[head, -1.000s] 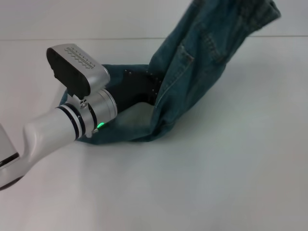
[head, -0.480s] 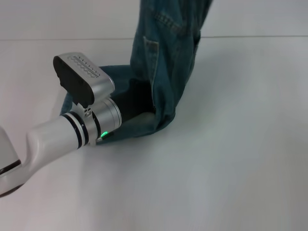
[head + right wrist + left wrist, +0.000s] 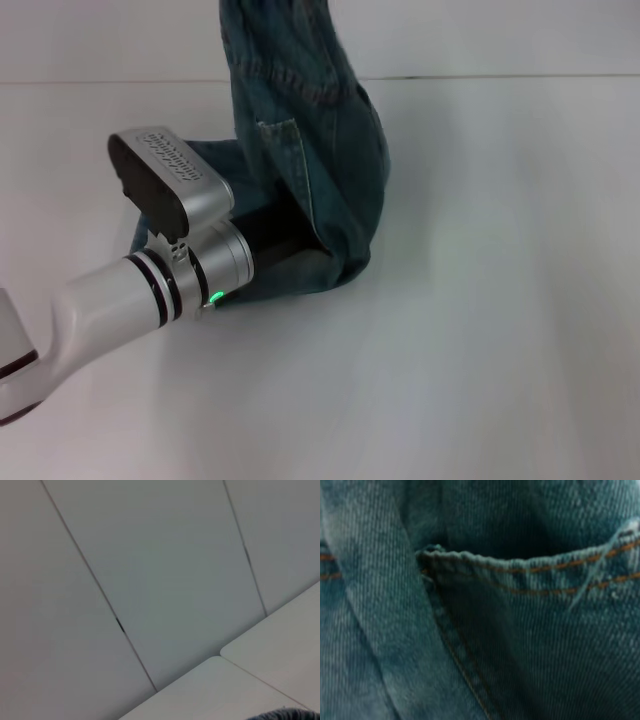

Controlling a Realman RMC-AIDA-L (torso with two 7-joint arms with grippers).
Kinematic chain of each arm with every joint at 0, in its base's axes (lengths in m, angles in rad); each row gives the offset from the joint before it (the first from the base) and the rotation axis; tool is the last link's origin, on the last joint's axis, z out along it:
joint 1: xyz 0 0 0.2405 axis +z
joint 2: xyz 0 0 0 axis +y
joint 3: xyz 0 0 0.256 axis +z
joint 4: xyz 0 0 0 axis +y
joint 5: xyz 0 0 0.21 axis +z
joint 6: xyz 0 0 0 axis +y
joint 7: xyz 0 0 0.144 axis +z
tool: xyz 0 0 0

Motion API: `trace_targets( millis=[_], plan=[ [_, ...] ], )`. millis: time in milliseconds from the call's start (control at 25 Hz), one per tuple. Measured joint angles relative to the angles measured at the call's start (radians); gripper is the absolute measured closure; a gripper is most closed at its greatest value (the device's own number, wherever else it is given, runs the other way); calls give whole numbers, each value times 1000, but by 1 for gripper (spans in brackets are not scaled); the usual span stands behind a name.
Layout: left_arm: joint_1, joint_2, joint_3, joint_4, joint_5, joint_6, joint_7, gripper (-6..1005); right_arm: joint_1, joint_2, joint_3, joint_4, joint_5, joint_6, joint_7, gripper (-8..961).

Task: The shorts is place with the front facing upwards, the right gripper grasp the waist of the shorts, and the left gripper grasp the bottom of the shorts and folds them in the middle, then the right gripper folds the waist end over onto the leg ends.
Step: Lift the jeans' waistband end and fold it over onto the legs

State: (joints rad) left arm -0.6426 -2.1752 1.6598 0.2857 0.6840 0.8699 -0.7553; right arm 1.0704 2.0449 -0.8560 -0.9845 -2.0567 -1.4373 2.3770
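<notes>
The denim shorts point(image 3: 335, 170) are folded lengthwise. One end lies flat on the white table under my left gripper point(image 3: 285, 232). The other end is lifted steeply and runs out of the top of the head view, with a pocket seam point(image 3: 280, 125) showing on the raised part. The left gripper's black claw sits in the crease between the flat layer point(image 3: 290, 282) and the raised layer, and the cloth hides its tip. The left wrist view is filled by close denim with an orange-stitched seam point(image 3: 530, 570). The right gripper is out of view; a sliver of denim point(image 3: 282, 714) shows in the right wrist view.
The white table point(image 3: 480, 340) stretches to the right of and in front of the shorts. The left arm's silver wrist point(image 3: 190, 275) crosses the near left. The right wrist view shows grey wall panels point(image 3: 165, 570) and a table edge point(image 3: 270, 645).
The raised end of the shorts has swung left, from the upper right to above the left gripper. The fold on the table has narrowed. The left arm has barely shifted.
</notes>
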Motion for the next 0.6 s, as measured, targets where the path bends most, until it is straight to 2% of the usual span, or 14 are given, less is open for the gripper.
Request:
trace_targets(
  millis=[360,600],
  plan=[
    [19,0,130,44,-72,-6,-28,999,-24,1,-7,-8,14,-19,4,864],
    [65,0,48,45,-78,-25,-18,999,-43,3,-1,-17,20,-38,1,863]
  ],
)
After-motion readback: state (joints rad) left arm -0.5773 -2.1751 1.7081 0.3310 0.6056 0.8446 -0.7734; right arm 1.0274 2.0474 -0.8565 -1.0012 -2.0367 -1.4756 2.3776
